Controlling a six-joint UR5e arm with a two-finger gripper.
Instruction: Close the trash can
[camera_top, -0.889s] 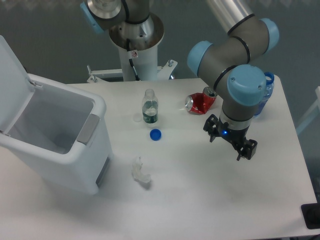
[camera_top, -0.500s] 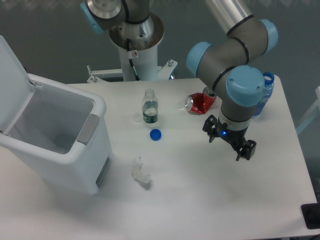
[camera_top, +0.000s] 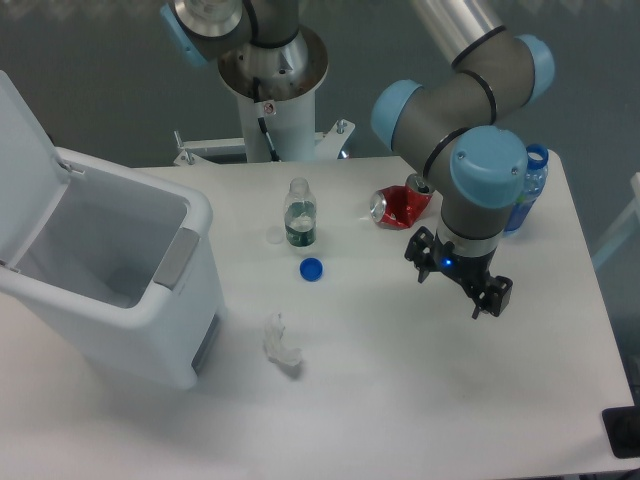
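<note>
The trash can (camera_top: 120, 290) is set at the table's nine o'clock edge, its lid (camera_top: 22, 160) swung up and back toward ten o'clock, so nothing of the task is done yet. The grey latch (camera_top: 176, 257) is seen on the front rim, facing the table's middle.

Toward the centre, a crumpled wad (camera_top: 281, 345) lies at about six o'clock of a blue cap (camera_top: 311, 268), and a small bottle (camera_top: 299, 213) stands just above the cap at twelve o'clock. A crushed red can (camera_top: 400, 205) lies at about two o'clock of the cap, and a blue bottle (camera_top: 528, 185) is partly hidden behind the arm.

The gripper (camera_top: 459, 279) is held over the table at three o'clock, well apart from the bin, with its fingers spread and nothing between them.

Trouble is judged likeliest on the crossing: a low sweep toward nine o'clock could knock the small bottle over or scatter the cap and wad. If the lid is pushed from its front face, it would be driven further open; if it is struck hard, the light bin could be shoved off the table's edge.
</note>
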